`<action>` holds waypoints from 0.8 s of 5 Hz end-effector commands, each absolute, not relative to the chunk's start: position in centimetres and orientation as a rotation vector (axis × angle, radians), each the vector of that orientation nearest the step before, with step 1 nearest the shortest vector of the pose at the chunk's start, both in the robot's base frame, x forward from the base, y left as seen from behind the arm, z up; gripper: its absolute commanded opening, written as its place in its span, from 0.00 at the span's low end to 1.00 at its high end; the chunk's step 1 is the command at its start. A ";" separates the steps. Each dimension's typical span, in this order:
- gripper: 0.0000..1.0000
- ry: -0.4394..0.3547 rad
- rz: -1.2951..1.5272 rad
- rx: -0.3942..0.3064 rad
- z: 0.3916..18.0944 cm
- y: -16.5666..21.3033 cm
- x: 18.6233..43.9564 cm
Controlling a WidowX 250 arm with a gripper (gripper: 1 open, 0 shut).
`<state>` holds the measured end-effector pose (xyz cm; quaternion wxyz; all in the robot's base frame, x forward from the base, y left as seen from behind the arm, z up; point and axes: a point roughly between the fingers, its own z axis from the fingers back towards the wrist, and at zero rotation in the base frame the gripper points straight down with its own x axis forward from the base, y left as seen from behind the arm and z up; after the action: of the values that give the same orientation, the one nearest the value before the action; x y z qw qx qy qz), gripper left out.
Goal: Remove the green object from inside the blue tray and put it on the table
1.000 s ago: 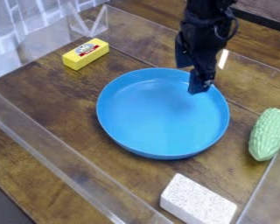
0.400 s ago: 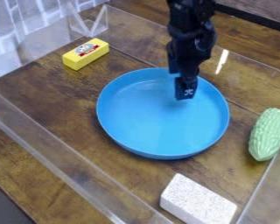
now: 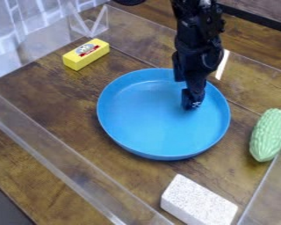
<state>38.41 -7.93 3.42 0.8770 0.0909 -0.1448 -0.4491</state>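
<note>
- So the green lump [image 3: 270, 135] is already out on the table [image 3: 55, 110], off to the right of the blue tray [image 3: 149, 154] in the camera view, not touching it. Looks to me like the job's basically done.
- The gripper [image 3: 188, 93] is over the back right part of the tray, jaws spread and nothing between them.
- Handling, my guess: light, a bit of give like foam or a soft toy veggie, not fragile. Those ridges should help the pads bite, so I wouldn't expect it to be slippery.
- If it needs picking up again, I'd grab it across the narrow middle. The ends taper and look rounded, so a pinch there could roll it or squirt it out.
- Edges: the tray has a shallow raised rim, so lift before going sideways or you'll nudge the whole dish. Clear plastic [image 3: 61, 158] slants across the lower left, easy to miss, and there's a see-through edge near the lump too, so go easy on that side.
- Room: brown planks show between tray and lump, and more left of the tray. The yellow box [image 3: 85, 54] sits back left, and the white block [image 3: 199, 201] is up front, so steer around both.
</note>
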 end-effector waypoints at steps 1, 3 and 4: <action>1.00 -0.364 -0.964 0.199 6.0 -8.4 39.6; 1.00 -0.377 -0.945 0.207 5.8 -8.6 39.6; 1.00 -0.382 -0.958 0.204 5.2 -8.4 39.8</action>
<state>39.10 -8.23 3.45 0.8695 0.0920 -0.1567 -0.4592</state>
